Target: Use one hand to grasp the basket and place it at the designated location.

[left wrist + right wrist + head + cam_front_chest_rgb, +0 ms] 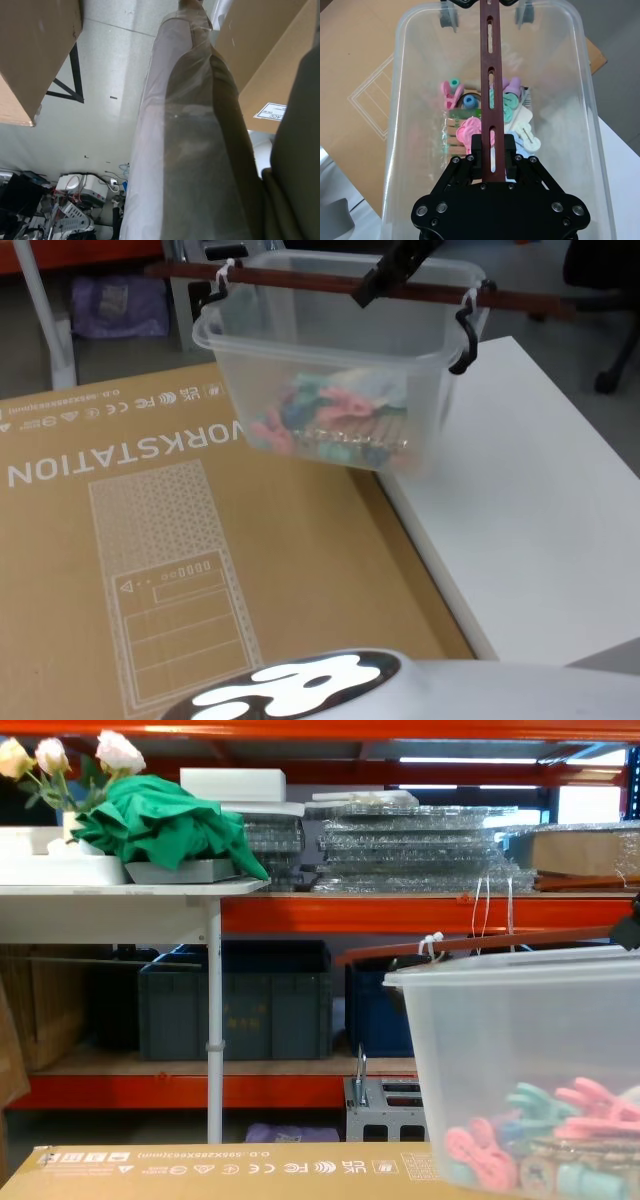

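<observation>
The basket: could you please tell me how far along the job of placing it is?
Done: the right end effector is shut on the handle bar, and the basket appears to hang from it. In hand: carrying, over the seam between the cardboard box and the white table. Left: setting it down and letting go; no designated spot is visibly marked.

Orange rack (330,913), wht table (100,915), gry floor (110,60)

The right gripper (493,148) pinches the handle bar (484,60) over the basket (394,100) of clips (465,131).
</observation>
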You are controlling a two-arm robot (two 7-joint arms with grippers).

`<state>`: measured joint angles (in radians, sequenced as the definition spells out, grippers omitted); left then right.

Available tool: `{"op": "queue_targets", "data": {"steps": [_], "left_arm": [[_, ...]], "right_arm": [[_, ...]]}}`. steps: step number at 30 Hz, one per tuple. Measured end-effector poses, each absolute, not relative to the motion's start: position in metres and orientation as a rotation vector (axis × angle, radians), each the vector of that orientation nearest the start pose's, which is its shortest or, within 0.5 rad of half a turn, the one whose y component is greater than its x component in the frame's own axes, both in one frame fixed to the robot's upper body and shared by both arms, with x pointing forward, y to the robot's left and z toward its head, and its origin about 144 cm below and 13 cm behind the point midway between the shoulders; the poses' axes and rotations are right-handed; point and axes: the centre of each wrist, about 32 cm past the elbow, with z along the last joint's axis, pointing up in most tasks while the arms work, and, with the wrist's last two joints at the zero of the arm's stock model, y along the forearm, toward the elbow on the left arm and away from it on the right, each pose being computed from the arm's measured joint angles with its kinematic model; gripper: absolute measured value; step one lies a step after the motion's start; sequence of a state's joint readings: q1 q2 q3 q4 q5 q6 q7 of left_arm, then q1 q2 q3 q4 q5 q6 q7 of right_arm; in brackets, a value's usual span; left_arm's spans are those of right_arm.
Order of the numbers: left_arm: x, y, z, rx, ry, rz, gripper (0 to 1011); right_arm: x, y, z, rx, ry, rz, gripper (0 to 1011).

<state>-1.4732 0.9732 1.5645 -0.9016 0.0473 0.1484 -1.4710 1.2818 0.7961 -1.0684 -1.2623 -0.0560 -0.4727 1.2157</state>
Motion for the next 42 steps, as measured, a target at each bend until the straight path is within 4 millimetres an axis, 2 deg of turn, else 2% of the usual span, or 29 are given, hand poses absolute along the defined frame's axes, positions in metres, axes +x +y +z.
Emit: {"op": "queue_targets", "data": {"steps": [18, 23, 42], "left_arm": [[0.617, 0.495, 1.396, 1.629, 0.163, 0.177, 0], [0.617, 0.495, 1.396, 1.629, 0.163, 0.177, 0], [0.617, 0.495, 1.396, 1.629, 0.163, 0.177, 0]], "right_arm": [[0.625, -0.347, 1.459, -1.145, -0.923, 0.067, 240], [0.625, -0.363, 1.462, -1.183, -0.869, 0.007, 241], [0.625, -0.38, 1.466, -1.232, -0.8, -0.07, 241]]}}
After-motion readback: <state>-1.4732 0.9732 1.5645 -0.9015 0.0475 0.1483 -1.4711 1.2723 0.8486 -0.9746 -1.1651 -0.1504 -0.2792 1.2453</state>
